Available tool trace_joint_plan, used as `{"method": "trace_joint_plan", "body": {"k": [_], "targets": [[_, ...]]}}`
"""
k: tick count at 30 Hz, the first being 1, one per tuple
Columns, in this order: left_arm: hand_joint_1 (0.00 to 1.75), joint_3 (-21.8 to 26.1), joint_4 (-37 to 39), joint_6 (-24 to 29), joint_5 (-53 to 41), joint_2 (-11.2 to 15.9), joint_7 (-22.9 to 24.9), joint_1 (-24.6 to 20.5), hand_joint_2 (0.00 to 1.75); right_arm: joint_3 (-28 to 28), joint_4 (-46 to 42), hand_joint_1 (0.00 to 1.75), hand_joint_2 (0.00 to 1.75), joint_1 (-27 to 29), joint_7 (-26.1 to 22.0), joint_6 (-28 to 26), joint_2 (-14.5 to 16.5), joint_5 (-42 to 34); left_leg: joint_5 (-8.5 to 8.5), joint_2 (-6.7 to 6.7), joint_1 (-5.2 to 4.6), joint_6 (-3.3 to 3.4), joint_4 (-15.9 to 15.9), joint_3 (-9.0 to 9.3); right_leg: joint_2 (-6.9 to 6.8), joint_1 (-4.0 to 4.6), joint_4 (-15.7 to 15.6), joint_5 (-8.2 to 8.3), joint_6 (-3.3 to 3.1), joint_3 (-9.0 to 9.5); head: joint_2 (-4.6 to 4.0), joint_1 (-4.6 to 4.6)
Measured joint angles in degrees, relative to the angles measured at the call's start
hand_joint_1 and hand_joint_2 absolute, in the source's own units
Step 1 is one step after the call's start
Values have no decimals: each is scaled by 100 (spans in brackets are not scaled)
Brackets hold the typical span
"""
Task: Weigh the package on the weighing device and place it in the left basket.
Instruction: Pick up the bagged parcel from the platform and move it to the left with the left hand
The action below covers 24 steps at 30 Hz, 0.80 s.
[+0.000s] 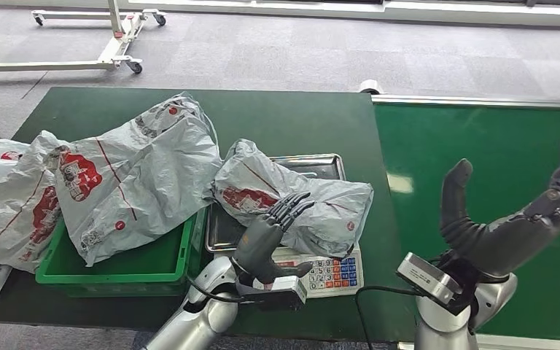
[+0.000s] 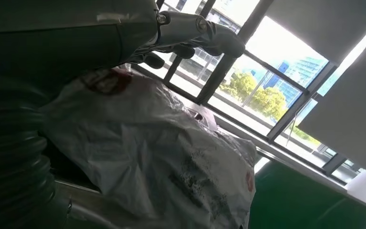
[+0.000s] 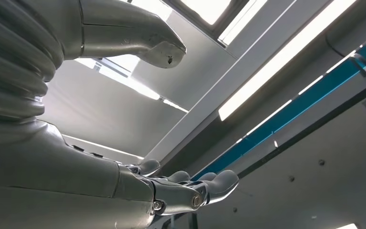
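package (image 1: 292, 200): crinkled glossy grey plastic film; scale tray (image 1: 321, 166): shiny metal; basket (image 1: 117, 262): smooth green plastic; desk (image 1: 292, 124): matt green

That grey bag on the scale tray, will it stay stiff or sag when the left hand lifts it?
The package is wrinkled thin plastic, so it will likely sag and bunch. Its glossy film may slip under the left hand resting on it. It overhangs the scale, so it may drag.
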Motion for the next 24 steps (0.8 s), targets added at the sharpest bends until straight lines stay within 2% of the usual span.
{"method": "trace_joint_plan", "body": {"k": [8, 10, 12, 14, 24], "targets": [[1, -16, 1169, 128, -264, -342, 44, -347, 175, 79, 219, 0, 175, -110, 0, 1, 11, -69, -1, 0, 0, 0, 0, -2, -1, 0, 0, -1, 0, -1, 0, 0], [14, -17, 1326, 140, -271, -393, 52, -387, 175, 99, 253, 0, 175, -122, 1, 1, 11, -81, -1, 0, 0, 0, 0, -3, -1, 0, 0, -1, 0, -1, 0, -1], [98, -19, 1449, 161, -286, -436, 51, -424, 175, 115, 283, 0, 175, -131, 1, 1, 12, -78, -1, 0, 0, 0, 0, -2, -2, 0, 0, -1, 0, -1, 0, -1], [173, -20, 1551, 194, -308, -472, 46, -451, 175, 129, 311, 0, 175, -137, 0, 1, 13, -55, 0, 0, 0, 0, 0, -2, -2, 0, 0, -1, 0, -1, 0, -1], [175, -20, 1801, 262, -322, -536, -29, -595, 175, 142, 375, 0, 175, -143, 1, 0, 15, -10, 0, -1, 0, 0, 0, -1, -2, 0, 0, -1, 0, 0, 0, 0]]}}
